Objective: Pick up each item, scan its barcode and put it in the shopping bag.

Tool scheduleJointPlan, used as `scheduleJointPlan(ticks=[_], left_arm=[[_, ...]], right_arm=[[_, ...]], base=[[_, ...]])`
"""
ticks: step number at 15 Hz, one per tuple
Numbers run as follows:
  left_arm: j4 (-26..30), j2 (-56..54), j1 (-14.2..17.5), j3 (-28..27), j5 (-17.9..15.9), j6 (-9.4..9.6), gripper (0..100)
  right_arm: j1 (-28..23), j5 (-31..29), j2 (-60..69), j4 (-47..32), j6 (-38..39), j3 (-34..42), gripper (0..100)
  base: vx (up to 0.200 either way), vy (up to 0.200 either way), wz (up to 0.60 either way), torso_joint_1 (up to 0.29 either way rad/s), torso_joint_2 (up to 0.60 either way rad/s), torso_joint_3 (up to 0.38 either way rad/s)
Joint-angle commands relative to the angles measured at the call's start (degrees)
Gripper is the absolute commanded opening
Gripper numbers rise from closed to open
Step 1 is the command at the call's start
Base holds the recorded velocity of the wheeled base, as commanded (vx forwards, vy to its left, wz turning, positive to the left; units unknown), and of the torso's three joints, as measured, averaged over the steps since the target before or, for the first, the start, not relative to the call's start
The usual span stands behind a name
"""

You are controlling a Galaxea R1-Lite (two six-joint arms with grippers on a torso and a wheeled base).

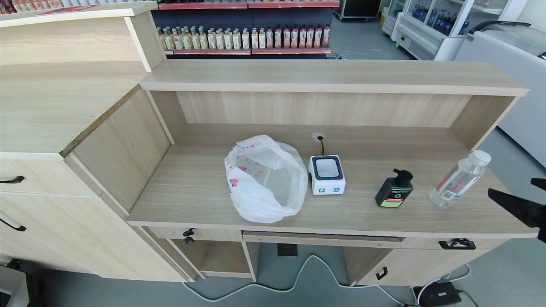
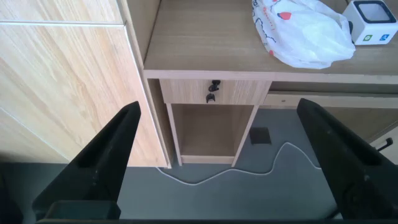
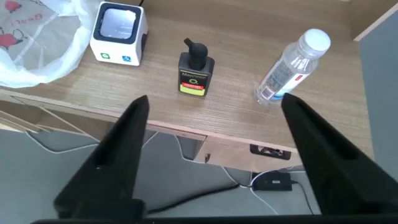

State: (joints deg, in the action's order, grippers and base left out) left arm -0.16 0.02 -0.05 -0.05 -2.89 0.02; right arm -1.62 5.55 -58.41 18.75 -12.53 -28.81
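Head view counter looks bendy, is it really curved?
Probably not. Head view: the counter shows long edges that bow slightly and sides that splay outward, likely from a wide lens. Right wrist view: its front edge runs straight. Left wrist view: straight too.

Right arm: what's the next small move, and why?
Probably ease the right gripper forward and left toward the black pump bottle. It stands on the counter, not yet bagged, and the jaws are wide open and empty.
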Motion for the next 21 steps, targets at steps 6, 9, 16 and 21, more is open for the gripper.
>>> scheduleJointPlan(ticks=[6, 9, 16, 21], left_arm=[[0.0, 0.0, 0.0, 0.0, 0.0, -0.02, 100], [0.0, 0.0, 0.0, 0.0, 0.0, 0.06, 100], [0.0, 0.0, 0.0, 0.0, 0.0, -0.02, 100], [0.0, 0.0, 0.0, 0.0, 0.0, -0.02, 100]], right_arm=[[-6.6, 5.5, -20.9, 7.3, -1.6, -0.1, 100], [-7.3, 5.4, -28.3, 16.8, -2.0, 0.8, 100], [-5.1, 6.0, -42.0, 31.0, -2.5, 1.1, 100], [-2.7, 6.8, -47.3, 35.6, -2.5, -0.7, 100]], base=[[0.000, 0.000, 0.00, 0.000, 0.00, 0.000], [0.000, 0.000, 0.00, 0.000, 0.00, 0.000], [0.000, 0.000, 0.00, 0.000, 0.00, 0.000], [0.000, 0.000, 0.00, 0.000, 0.00, 0.000]])
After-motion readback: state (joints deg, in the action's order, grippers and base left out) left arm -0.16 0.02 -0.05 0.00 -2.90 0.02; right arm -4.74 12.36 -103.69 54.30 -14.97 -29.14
